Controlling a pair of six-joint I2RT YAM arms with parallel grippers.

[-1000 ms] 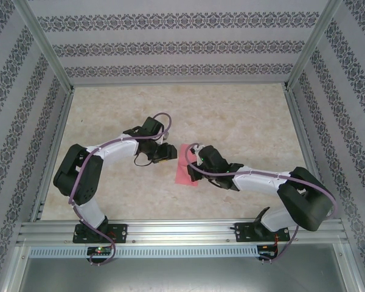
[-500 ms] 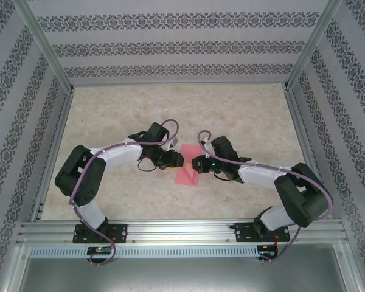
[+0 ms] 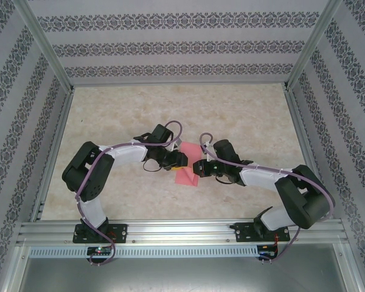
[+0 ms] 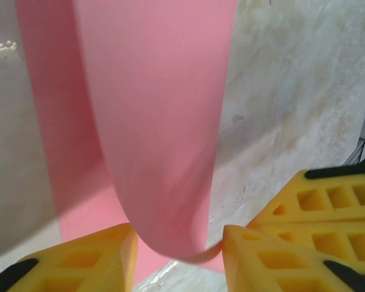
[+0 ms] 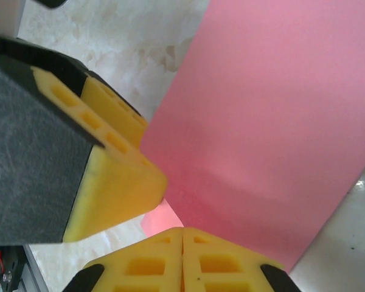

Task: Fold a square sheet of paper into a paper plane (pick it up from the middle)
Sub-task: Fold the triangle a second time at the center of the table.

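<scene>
Pinching the square sheet of paper (image 3: pixel 187 173): right end effector (image 5: pixel 182 236), clenched.
Left end effector (image 4: pixel 177 246) is straddling the sheet's curl, unclenched.

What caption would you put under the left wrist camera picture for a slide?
A curled pink sheet of paper dips between the open yellow fingers of the left gripper, over a marbled table.

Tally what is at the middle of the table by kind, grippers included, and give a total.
Pink paper sheet: 1
Grippers: 2, the left gripper and the right gripper
Total: 3
</scene>
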